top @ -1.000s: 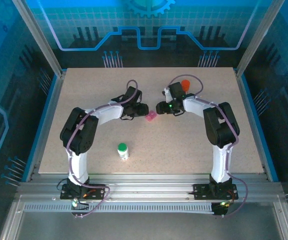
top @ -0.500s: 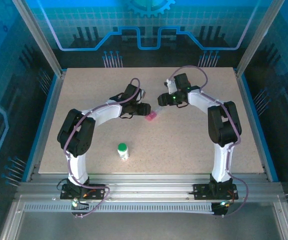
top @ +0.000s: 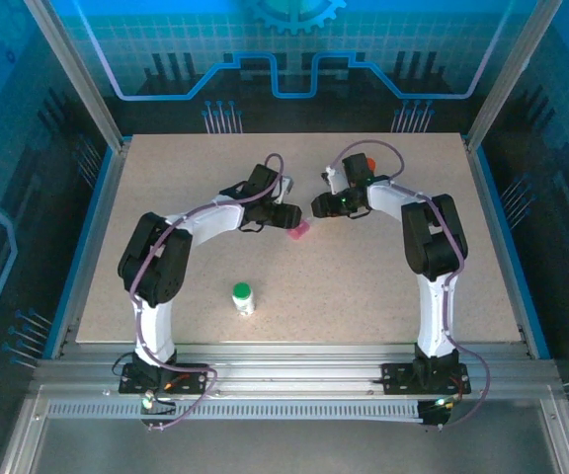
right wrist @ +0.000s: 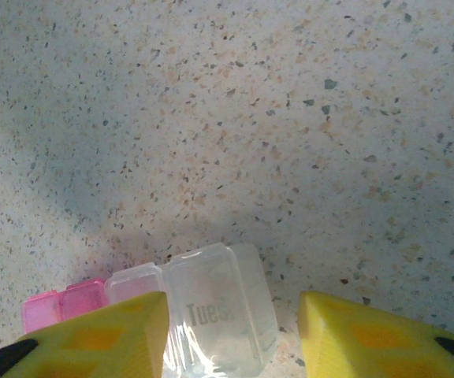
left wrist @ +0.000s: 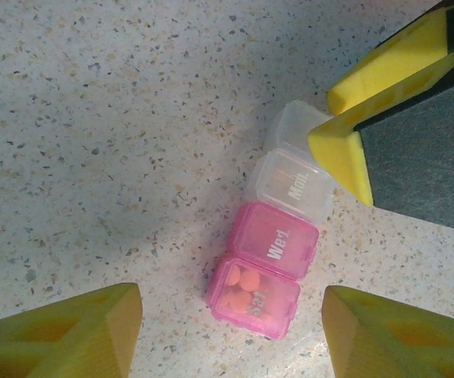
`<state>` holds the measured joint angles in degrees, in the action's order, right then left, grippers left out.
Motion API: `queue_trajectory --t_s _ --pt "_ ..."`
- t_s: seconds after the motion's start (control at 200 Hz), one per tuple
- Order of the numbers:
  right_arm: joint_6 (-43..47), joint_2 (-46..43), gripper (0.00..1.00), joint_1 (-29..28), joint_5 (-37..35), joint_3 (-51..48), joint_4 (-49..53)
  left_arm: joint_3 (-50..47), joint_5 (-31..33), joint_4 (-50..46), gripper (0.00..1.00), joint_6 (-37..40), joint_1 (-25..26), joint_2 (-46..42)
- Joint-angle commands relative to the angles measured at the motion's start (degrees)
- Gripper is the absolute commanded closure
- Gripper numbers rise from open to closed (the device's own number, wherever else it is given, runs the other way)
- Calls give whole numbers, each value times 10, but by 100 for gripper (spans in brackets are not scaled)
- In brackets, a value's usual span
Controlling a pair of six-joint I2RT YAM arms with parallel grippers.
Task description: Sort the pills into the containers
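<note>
Pill organiser: clear and pink cells, orange pills in "Sat"; frame centre.
Left pincer: released, astride pink end.
Right pincer: released, astride clear "Tues" cell.
Orange bottle: upper frame, behind right arm.

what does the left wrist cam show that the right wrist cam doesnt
Left wrist adds: round orange pills inside the pink plastic Sat compartment, the pink Wed lid and clear Mon lid, and the right gripper at the clear end of the pink-and-clear plastic pill-box strip. Right wrist adds: the clear plastic lid lettered Tues. Shared: that strip on the speckled tabletop.
</note>
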<state>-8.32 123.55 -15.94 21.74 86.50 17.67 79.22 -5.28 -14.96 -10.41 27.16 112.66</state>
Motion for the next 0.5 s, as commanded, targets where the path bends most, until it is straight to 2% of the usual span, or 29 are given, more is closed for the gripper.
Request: queue_trajectory --t_s 0.0,0.255,0.36,0.495 --pt "-8 19 56 7 25 15 -12 30 -10 -20 36 25 8 20" --pt "-14 22 58 8 36 1 -22 70 13 -55 30 74 27 56" --pt "-20 25 58 10 47 -2 -25 118 29 -109 33 95 30 89" --pt "-23 26 59 10 52 -6 -31 125 31 -112 36 103 33 93"
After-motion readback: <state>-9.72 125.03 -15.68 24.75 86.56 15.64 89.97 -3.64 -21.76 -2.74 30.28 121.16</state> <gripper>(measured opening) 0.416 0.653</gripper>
